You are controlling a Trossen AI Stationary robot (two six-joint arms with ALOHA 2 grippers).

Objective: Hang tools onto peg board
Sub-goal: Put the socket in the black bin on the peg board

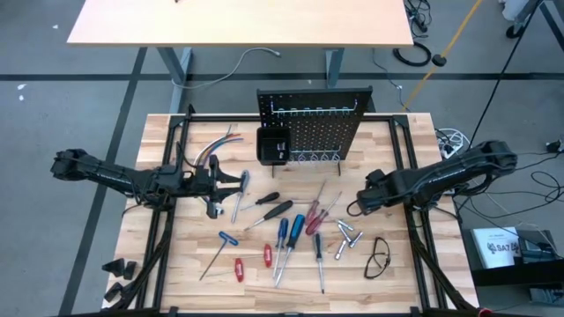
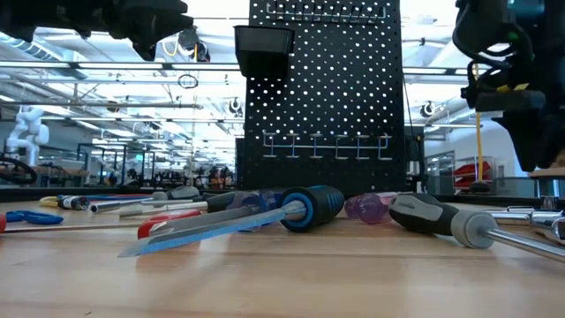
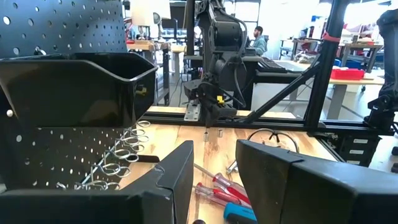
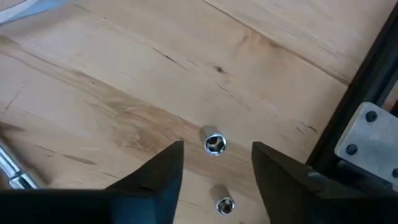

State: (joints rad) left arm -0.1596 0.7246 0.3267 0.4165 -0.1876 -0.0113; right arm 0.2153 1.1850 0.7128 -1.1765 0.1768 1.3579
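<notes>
Socket [image 4: 214, 143] between right gripper [image 4: 214, 171] fingers, seemingly loose.

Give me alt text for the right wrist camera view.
The right hand hangs open above the wooden table, its two dark fingers either side of a small silver socket standing on end. A second socket stands close by.

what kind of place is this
Most likely a robotics lab or workshop. Two robot arms work at a wooden table strewn with screwdrivers before a black peg board, and behind it lies an open hall with more desks, rigs and a seated person.
</notes>
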